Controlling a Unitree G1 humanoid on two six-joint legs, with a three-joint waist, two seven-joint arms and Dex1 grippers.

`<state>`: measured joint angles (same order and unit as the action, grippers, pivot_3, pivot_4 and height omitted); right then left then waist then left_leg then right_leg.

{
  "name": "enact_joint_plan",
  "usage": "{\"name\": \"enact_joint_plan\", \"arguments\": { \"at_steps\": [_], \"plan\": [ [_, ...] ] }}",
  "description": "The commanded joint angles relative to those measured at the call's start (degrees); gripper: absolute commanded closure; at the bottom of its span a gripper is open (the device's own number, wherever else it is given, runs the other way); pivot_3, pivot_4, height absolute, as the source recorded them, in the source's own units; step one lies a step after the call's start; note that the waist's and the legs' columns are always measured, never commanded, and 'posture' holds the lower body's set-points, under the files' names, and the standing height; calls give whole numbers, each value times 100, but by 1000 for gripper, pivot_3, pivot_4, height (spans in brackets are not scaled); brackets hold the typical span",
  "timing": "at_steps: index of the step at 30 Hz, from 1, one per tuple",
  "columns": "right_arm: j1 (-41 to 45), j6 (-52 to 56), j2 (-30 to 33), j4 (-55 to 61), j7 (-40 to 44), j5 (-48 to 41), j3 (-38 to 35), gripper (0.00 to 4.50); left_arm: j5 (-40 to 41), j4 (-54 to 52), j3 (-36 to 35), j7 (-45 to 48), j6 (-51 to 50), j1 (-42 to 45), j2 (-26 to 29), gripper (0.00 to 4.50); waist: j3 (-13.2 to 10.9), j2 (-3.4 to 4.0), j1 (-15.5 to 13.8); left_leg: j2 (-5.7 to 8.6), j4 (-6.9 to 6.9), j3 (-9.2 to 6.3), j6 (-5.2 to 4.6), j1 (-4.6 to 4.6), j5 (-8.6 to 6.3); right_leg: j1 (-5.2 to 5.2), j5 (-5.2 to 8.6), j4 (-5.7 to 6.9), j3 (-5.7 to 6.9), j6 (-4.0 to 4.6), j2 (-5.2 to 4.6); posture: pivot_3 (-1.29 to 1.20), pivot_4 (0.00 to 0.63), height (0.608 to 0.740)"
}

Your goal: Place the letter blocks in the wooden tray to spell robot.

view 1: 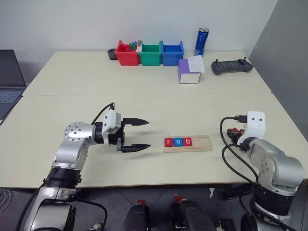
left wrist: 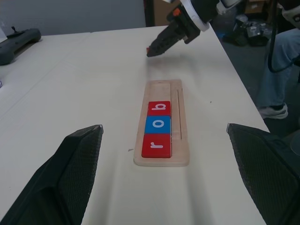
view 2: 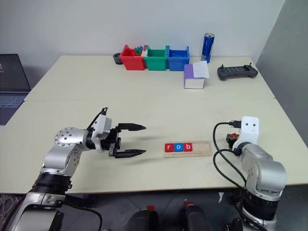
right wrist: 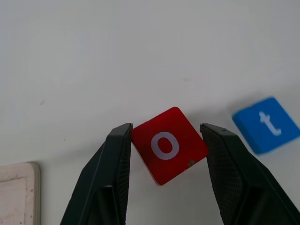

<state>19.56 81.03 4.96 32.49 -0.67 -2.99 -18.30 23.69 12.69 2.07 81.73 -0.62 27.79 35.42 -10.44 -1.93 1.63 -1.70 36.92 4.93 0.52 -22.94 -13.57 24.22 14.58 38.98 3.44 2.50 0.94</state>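
Note:
The wooden tray lies at the middle front of the table. Its left part holds three letter blocks: a red r, a blue o and a red b. My left gripper hovers open just left of the tray, pointing at it, with nothing between its fingers. To the right of the tray, my right gripper is shut on a red o block, pinched by two corners. A blue t block lies on the table beside it. A corner of the tray shows in the right wrist view.
Red, green and blue bins stand at the back, with a blue can, a purple and white box and a black controller to their right. A laptop sits far left. A person's leg is beyond the table's front edge.

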Motion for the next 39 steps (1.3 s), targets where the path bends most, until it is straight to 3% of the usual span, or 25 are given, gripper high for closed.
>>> {"name": "enact_joint_plan", "arguments": {
  "at_steps": [1, 7, 14, 21, 27, 29, 33, 36, 39],
  "plan": [
    [62, -73, -448, 356, -547, 301, 25, 2558, 31, -150, -13, 0, -30, 99, -6, 0, 0, 0, 9, 0, 0, 0, 0, 0, 0, 0, 0, 0, 0, 0, 0, 0, 150, 740],
    [93, -162, -906, 363, -900, 501, 164, 2558, -22, -166, 26, -47, -62, 119, -75, 0, 0, 0, 5, 2, 0, -1, 0, -2, 0, 0, 0, -2, 0, 0, 0, 0, 150, 740],
    [52, -5, -767, 267, -656, 381, 412, 2558, -75, -105, 13, -39, -10, 78, -87, 0, 0, 0, 8, 1, -2, -2, -1, -2, 0, 1, 0, -2, 1, 0, 0, 0, 150, 740],
    [181, -9, -502, 273, -500, 373, 562, 166, -79, -35, -64, -10, 77, 26, -53, 0, 0, 0, 8, 1, -2, -2, -1, -2, -1, 1, 0, -3, 1, 0, 0, 0, 150, 740],
    [524, 184, 367, 227, -70, 279, 566, 43, -74, 42, -101, 0, 138, 27, -34, 0, 0, 0, 6, 2, -2, -3, -1, -3, -1, 2, 0, -5, 2, -1, 0, 0, 150, 740],
    [637, 90, 1060, 3, 412, 102, 550, 43, -70, 43, -115, -3, 147, 26, -25, 0, 0, 0, 3, 3, -2, -3, -2, -6, -1, 2, 0, -8, 3, -1, 0, 0, 150, 740],
    [482, -1315, 3211, -968, 2632, -605, 1024, 43, -45, -19, -165, -11, 124, -4, 15, 0, -1, -1, -1, 8, -3, -4, -9, -8, -5, 0, 0, -23, 6, -1, -1, 0, 150, 740],
    [271, -3113, 4338, -1954, 4693, -1005, 1318, 43, -35, -51, -206, -19, 112, -47, 68, 0, -3, -5, -7, 6, -16, -15, -15, -8, -9, -7, 1, -44, 18, -1, 3, 0, 150, 740],
    [392, -5430, 5061, -3282, 6439, -794, 1853, 43, -28, -161, -228, -82, 64, -85, 103, 0, -7, -9, 22, 5, -20, -14, -16, -8, -9, -7, 1, -49, 18, -1, 5, 0, 150, 740]
  ]
}}
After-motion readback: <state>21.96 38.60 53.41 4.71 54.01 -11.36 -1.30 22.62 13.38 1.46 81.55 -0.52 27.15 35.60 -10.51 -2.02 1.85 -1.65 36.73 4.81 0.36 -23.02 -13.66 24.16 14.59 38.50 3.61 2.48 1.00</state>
